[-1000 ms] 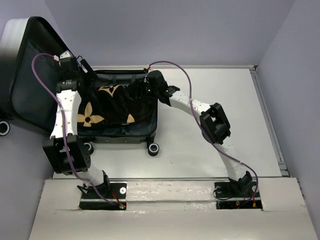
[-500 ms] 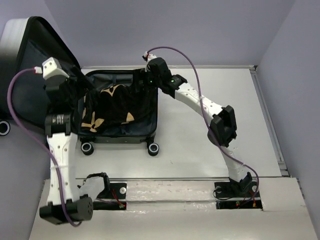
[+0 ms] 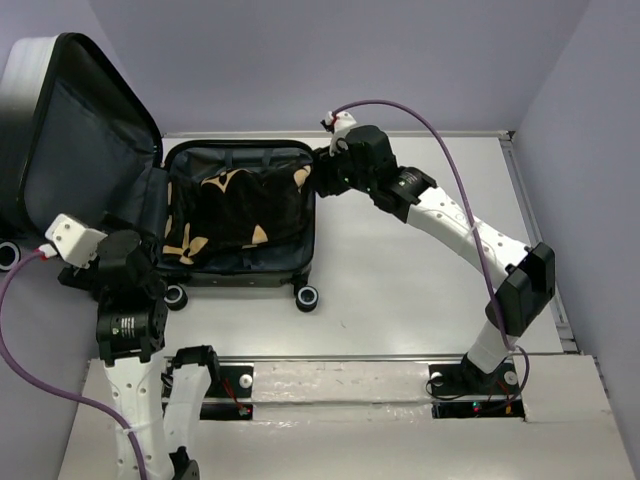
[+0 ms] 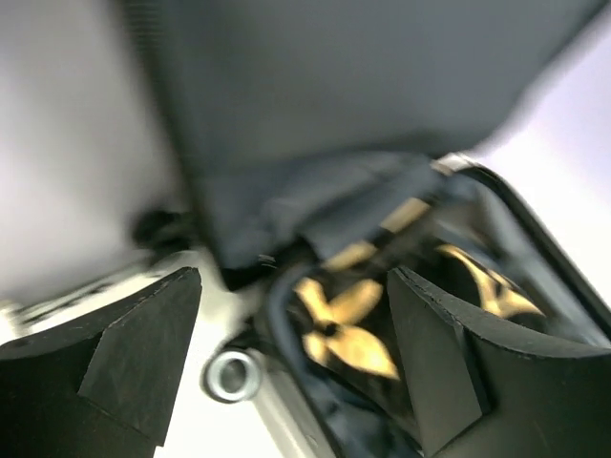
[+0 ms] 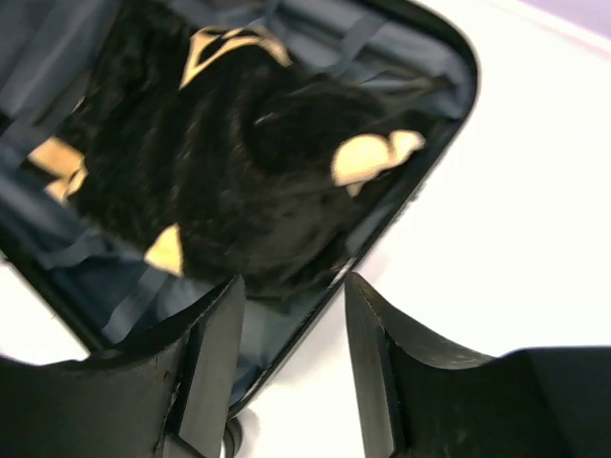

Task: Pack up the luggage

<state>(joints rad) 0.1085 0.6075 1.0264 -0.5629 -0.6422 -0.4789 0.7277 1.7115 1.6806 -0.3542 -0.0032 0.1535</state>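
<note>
- The luggage (image 3: pixel 245 272) lies open on the table (image 3: pixel 420 280), just ahead of both claws, with the flowered cloth (image 3: pixel 235 210) inside.
- The left claw (image 4: pixel 294 286) and right claw (image 5: pixel 293 286) both gape, empty.
- The shell is probably stiff and slick; take the lid (image 3: pixel 85 150) by its rim.

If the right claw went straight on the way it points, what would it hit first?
The right gripper would probably meet the luggage rim first, or the cloth just inside; depth is unclear.

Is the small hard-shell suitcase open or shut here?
Open. The small hard-shell wheeled suitcase has its grey-lined lid raised at the left; the black cloth with tan flowers lies exposed in its base.
</note>
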